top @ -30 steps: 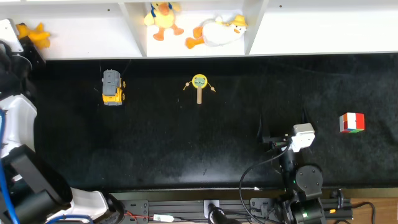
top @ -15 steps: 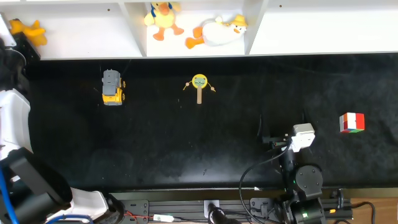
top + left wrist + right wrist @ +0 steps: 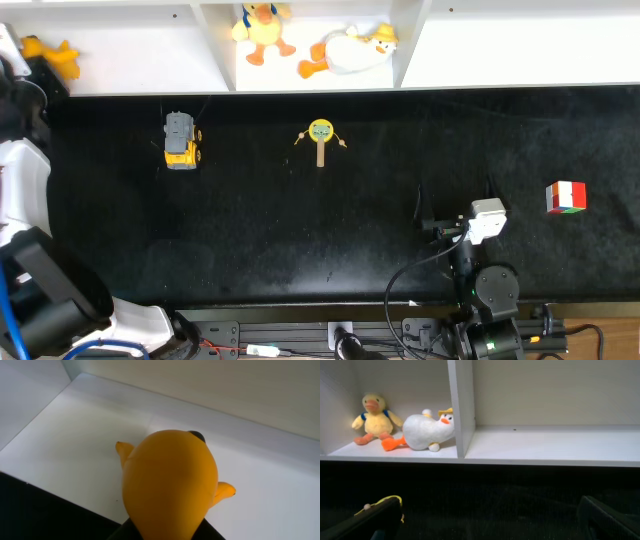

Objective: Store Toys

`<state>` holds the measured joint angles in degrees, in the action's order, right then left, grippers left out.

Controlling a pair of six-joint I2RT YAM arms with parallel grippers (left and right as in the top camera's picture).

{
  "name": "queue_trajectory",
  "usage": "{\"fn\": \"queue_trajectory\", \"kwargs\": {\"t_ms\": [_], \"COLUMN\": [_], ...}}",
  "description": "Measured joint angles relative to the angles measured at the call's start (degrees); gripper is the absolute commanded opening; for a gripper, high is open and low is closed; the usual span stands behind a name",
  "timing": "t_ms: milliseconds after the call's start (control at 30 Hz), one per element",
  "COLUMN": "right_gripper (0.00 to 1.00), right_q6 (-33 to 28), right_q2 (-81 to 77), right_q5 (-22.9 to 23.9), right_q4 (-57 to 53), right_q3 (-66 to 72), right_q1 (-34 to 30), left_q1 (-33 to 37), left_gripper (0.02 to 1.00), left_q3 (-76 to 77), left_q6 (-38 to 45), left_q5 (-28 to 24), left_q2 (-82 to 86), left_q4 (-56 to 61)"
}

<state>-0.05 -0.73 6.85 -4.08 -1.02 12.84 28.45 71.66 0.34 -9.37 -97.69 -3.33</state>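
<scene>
In the top view's upper-left corner the orange plush toy (image 3: pixel 50 53) had dipped deeper into the left shelf bay (image 3: pixel 75 435), then eased back, the left gripper (image 3: pixel 42 68) still pinching it: release looked near. The right gripper (image 3: pixel 490 512) stayed spread at lower right; truck (image 3: pixel 180 140), rattle (image 3: pixel 320 138) and cube (image 3: pixel 565 197) remained unstored

the orange plush toy (image 3: pixel 170 485) covers the jaws of the left gripper (image 3: pixel 167 534), which seems clamped on it; the toy's underside runs off the picture's edge. from above, the left arm hides part of the toy at the shelf's (image 3: pixel 130 60) left end. one finger of the right gripper (image 3: pixel 490 520) hides most of the rattle (image 3: pixel 384 502) lying mid-desk (image 3: pixel 300 230).
</scene>
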Motion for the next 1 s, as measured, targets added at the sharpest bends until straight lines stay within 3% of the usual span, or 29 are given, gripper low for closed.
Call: {"fn": "queue_trajectory", "kwargs": {"t_ms": [633, 867, 1000], "right_gripper": [0.996, 0.993, 0.996], "right_q6": [0.0, 0.0, 0.0], "right_q2": [0.0, 0.0, 0.0], "right_q5": [0.0, 0.0, 0.0], "right_q4": [0.0, 0.0, 0.0], "right_q3": [0.0, 0.0, 0.0], "right_q1": [0.0, 0.0, 0.0], "left_q1": [-0.7, -0.7, -0.7], "left_gripper": [0.049, 0.439, 0.529], "left_q3": [0.8, 0.8, 0.8], "left_q6": [0.0, -0.3, -0.4], "left_q5": [1.3, 1.0, 1.0], "left_q2": [-2.2, -3.0, -3.2], "left_q4": [1.8, 4.4, 4.6]}}
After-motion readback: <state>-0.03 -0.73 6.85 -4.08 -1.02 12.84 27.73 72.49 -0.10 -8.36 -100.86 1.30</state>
